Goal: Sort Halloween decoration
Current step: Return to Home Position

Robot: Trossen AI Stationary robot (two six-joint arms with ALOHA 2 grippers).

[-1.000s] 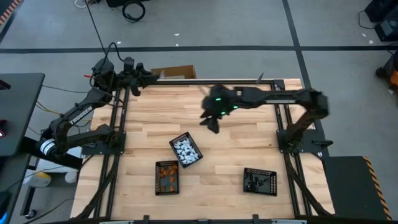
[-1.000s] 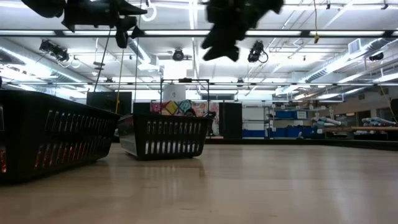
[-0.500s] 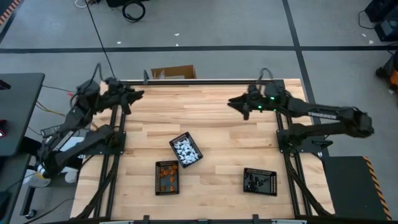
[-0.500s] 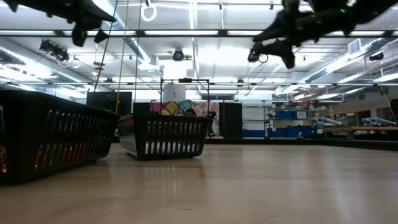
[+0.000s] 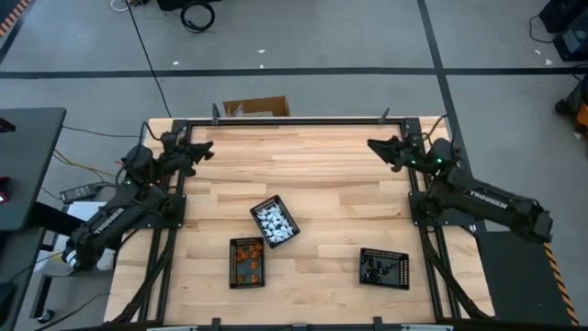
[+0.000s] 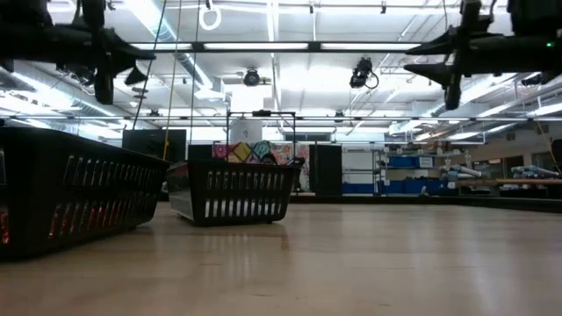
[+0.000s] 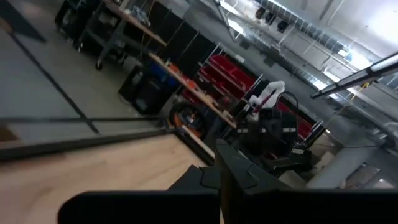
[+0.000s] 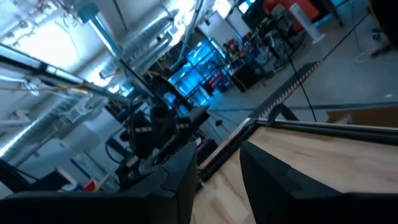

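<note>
The white ghost toys (image 5: 273, 222) fill the centre tray (image 5: 289, 215); orange pieces (image 5: 246, 261) sit lower left and black pieces (image 5: 379, 268) lower right. They are probably light, hard and slippery, so pinch each across its body. The left gripper (image 5: 204, 147), upper left, seems closed. The right gripper (image 5: 375, 146), upper right, has its fingers apart.

The table (image 5: 322, 193) is showing pale, smooth wood planks with a faint sheen; the 3 trays (image 6: 233, 191) are looking like matt black plastic.
</note>
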